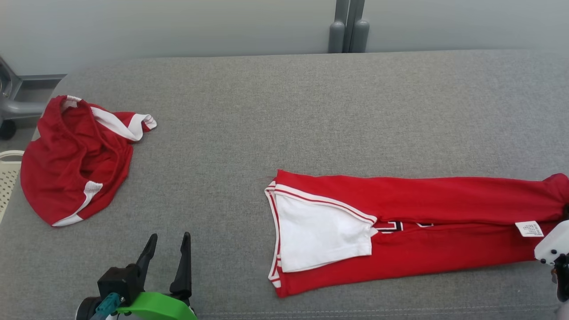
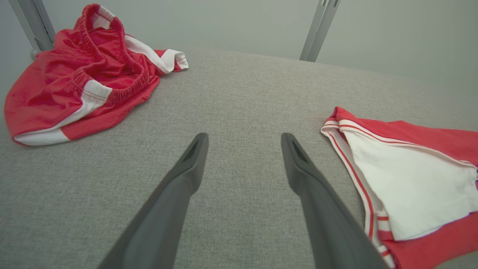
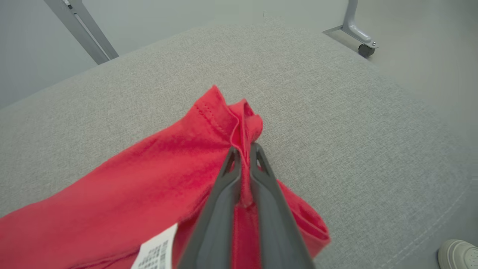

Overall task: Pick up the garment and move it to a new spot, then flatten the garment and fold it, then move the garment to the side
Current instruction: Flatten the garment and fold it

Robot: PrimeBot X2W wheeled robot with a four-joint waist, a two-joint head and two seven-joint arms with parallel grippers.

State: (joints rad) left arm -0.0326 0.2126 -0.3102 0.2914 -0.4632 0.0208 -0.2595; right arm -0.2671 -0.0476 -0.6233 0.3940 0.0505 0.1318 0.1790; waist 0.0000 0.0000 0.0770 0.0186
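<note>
The garment (image 1: 422, 209) is a red jersey with white trim, folded into a long strip across the right half of the grey table (image 1: 289, 111). Its white-panelled end (image 2: 410, 179) points left and its hem end (image 3: 209, 123) lies at the far right. My right gripper (image 3: 244, 149) is shut on that bunched hem, with red cloth pinched between the fingers. The right arm's white wrist (image 1: 553, 244) shows at the table's right edge. My left gripper (image 1: 170, 238) stands open over bare table near the front, left of the jersey, its fingers (image 2: 194, 157) holding nothing.
Crumpled red shorts (image 1: 75, 160) with white stripes lie at the far left (image 2: 74, 86). A white basket (image 1: 6, 178) sits off the table's left edge. A care label (image 1: 529, 229) shows near the hem. A person's shoe (image 3: 459, 254) is on the floor, and a caster leg (image 3: 354, 33) stands beyond.
</note>
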